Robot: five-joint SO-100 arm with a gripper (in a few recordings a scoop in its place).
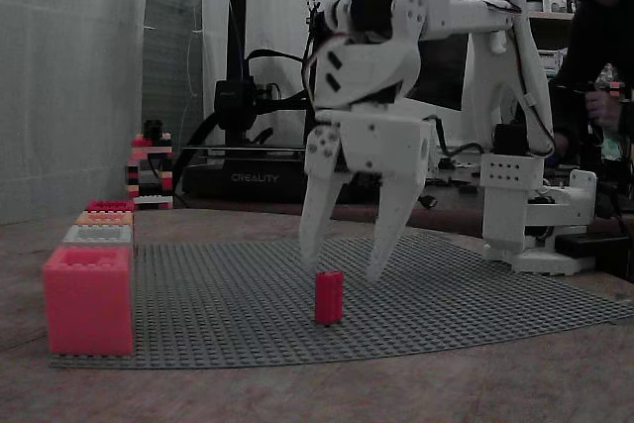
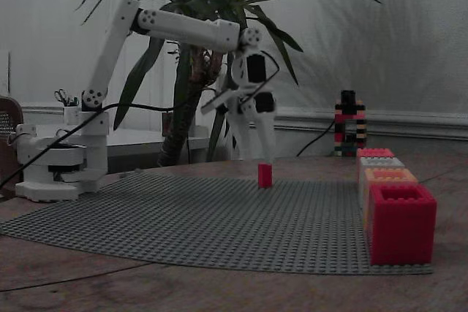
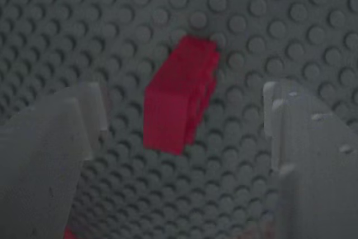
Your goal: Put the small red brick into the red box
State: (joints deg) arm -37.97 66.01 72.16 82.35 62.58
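Item: small red brick (image 1: pixel 329 297). Stands upright on the grey studded baseplate (image 1: pixel 416 294), near the plate's middle, open studs on every side of it. In the wrist view the brick (image 3: pixel 180 94) shows between the two white fingers, touching neither.

Item: gripper (image 1: pixel 342 263). White, fingers spread apart, pointing down, tips held just above the plate. In a fixed view the brick sits below and between the tips, slightly nearer the camera. In another fixed view the gripper (image 2: pixel 252 157) hangs just behind the brick (image 2: pixel 265 175).

Item: red box (image 1: pixel 110 206). Far end of a row of four boxes along one edge of the baseplate, well apart from the brick. Order from the near end in a fixed view: salmon-pink box (image 1: pixel 88 299), grey box (image 1: pixel 99 235), pale orange box (image 1: pixel 105 217), red box.

Item: open room. A wide bare stretch of plate lies between brick and box row.

Item: table (image 1: pixel 297 393). Wooden, bare in front of the plate's near edge.

Item: arm base (image 1: pixel 530 215). Stands at the plate's edge opposite the boxes.
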